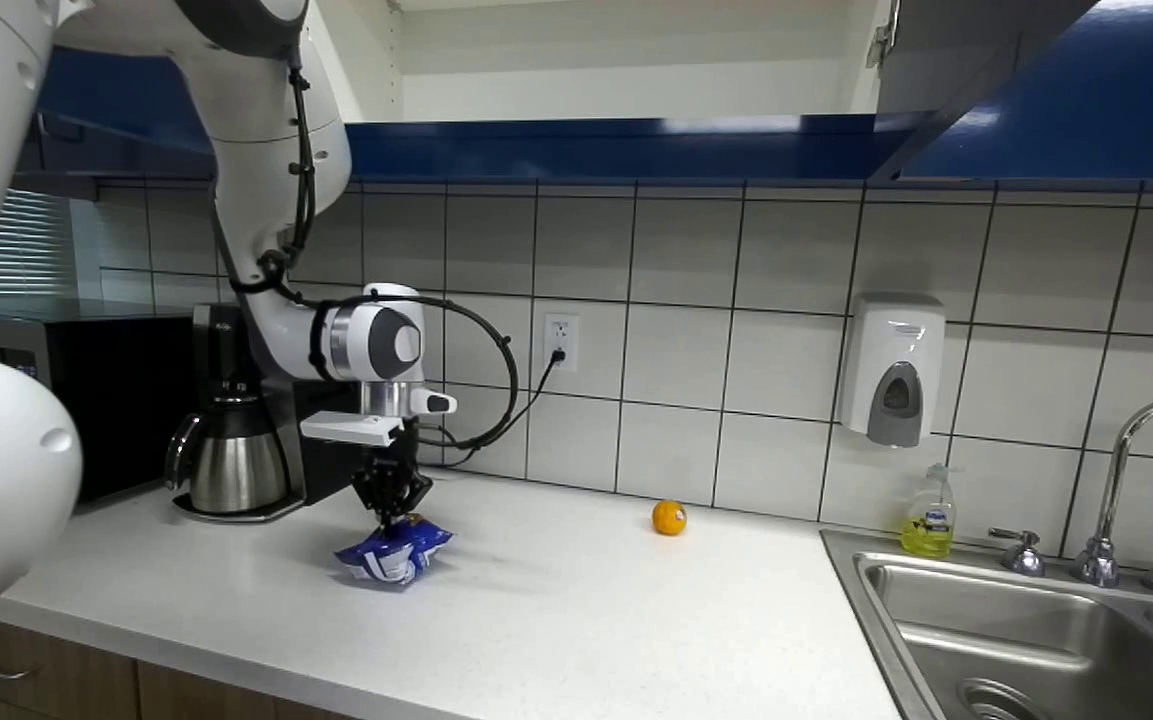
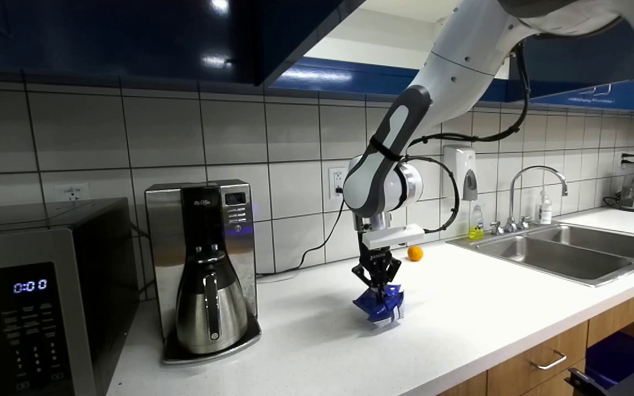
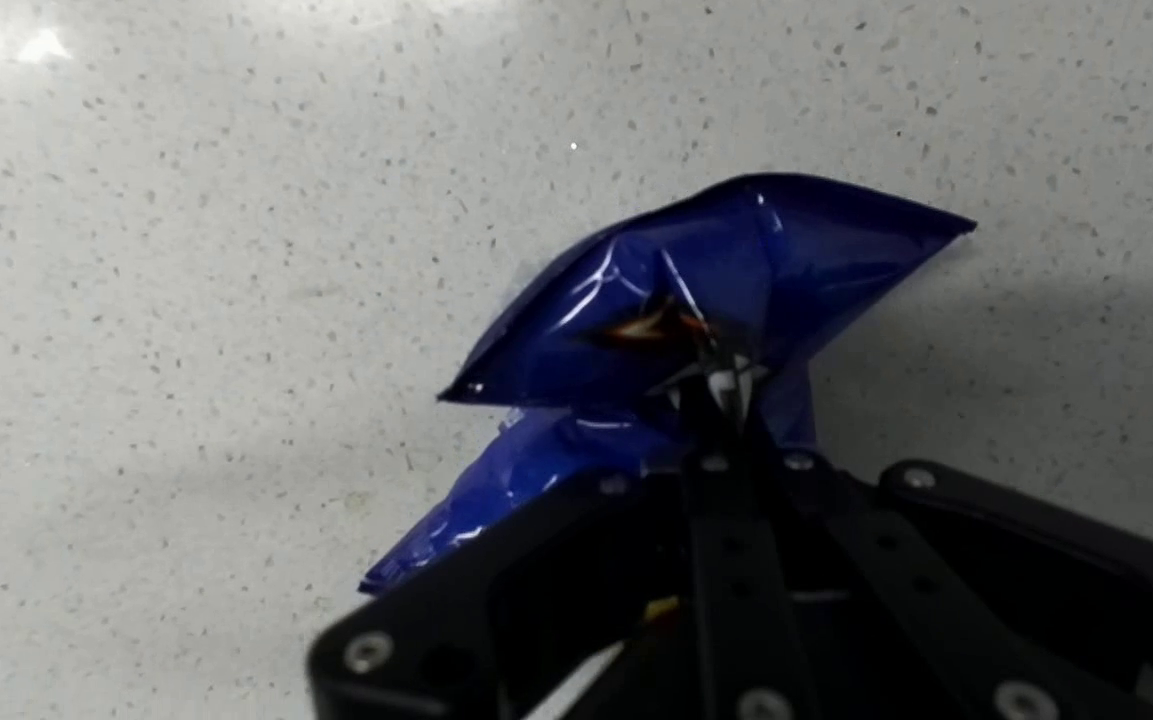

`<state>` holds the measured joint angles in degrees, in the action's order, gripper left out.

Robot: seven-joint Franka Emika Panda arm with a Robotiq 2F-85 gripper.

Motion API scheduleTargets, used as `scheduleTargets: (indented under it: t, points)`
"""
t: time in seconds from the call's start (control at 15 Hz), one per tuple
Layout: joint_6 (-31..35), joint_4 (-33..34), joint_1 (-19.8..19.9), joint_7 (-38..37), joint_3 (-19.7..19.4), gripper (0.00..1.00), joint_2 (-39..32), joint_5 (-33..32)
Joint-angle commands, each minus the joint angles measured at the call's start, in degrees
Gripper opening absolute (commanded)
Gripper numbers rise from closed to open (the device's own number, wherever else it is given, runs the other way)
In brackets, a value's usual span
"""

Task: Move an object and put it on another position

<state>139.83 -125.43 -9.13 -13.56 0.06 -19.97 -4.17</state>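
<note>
Pinching blue bag: gripper points down, jaws drawn together on bag's bunched upper part. Bag in lower left of frame in an exterior view; resting on or just above counter, cannot tell which. Wrist view: bag around centre, 1 pointed corner toward right, 2 toward left. Orange on counter, right of centre, near wall, well apart from bag. Sink lower right. Coffee maker left of centre in an exterior view, beside microwave at left edge.
</note>
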Motion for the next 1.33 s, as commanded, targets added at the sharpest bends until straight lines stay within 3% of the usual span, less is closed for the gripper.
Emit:
scheduleTargets:
  t: [0.0,0.67,1.27]
  points:
    - [-1.11,-3.02,-0.70,-1.98,0.06,0.00,5.42,-1.92]
    - [-4.03,-13.91,-0.21,-1.58,2.59,0.00,20.48,-1.07]
    - [-17.86,-18.20,-0.11,-0.52,6.93,0.00,41.49,1.47]
